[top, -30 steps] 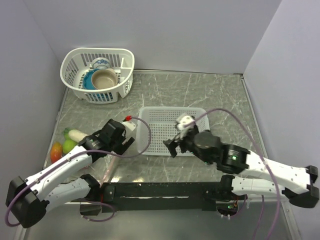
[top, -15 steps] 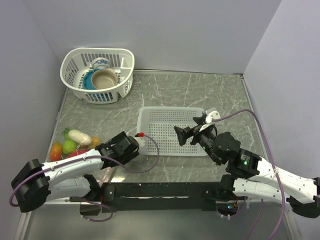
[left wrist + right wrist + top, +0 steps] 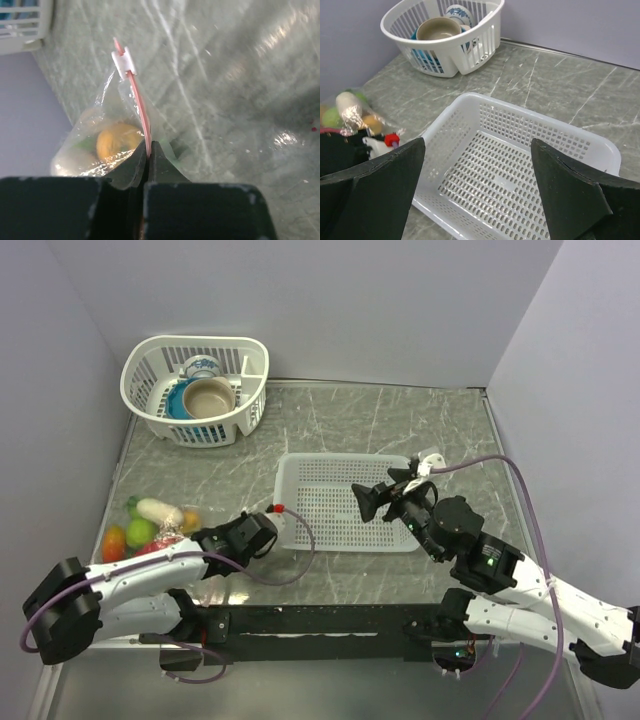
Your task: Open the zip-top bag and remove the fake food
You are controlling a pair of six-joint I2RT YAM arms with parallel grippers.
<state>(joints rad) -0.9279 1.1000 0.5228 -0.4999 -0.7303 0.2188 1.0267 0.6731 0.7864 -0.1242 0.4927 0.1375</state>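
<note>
Top external view is showing a grey marbled table [image 3: 420, 430] with a flat white basket [image 3: 330, 505] sitting at its middle, and everything else is being placed against that basket. The right arm [image 3: 520, 585] is reaching in from the basket's near right side. The right gripper [image 3: 372, 502] is hanging over the basket's right part, its jaws standing wide with nothing between them. The right wrist view is looking past the two dark fingers [image 3: 380, 175] into the bare mesh floor. The left arm [image 3: 130, 580] is stretching along the near left of the basket, its wrist just beside the basket's near left corner. A deep white basket [image 3: 195, 390] is standing well behind and left of the flat one, holding a brown bowl [image 3: 208, 397], a blue bowl [image 3: 178, 400] and a patterned cup [image 3: 202, 367].

The zip-top bag [image 3: 150, 525] is lying on the table left of the flat basket, apart from it. The fake food is sitting inside the bag: a white oblong [image 3: 160, 511], a green round piece [image 3: 140, 532] and an orange-red piece [image 3: 113, 540]. The left gripper [image 3: 149, 150] is clamping tight on the near end of the bag's pink zipper strip [image 3: 137, 100], which is standing on edge. A white slider [image 3: 123, 61] is sitting at the strip's far end
</note>
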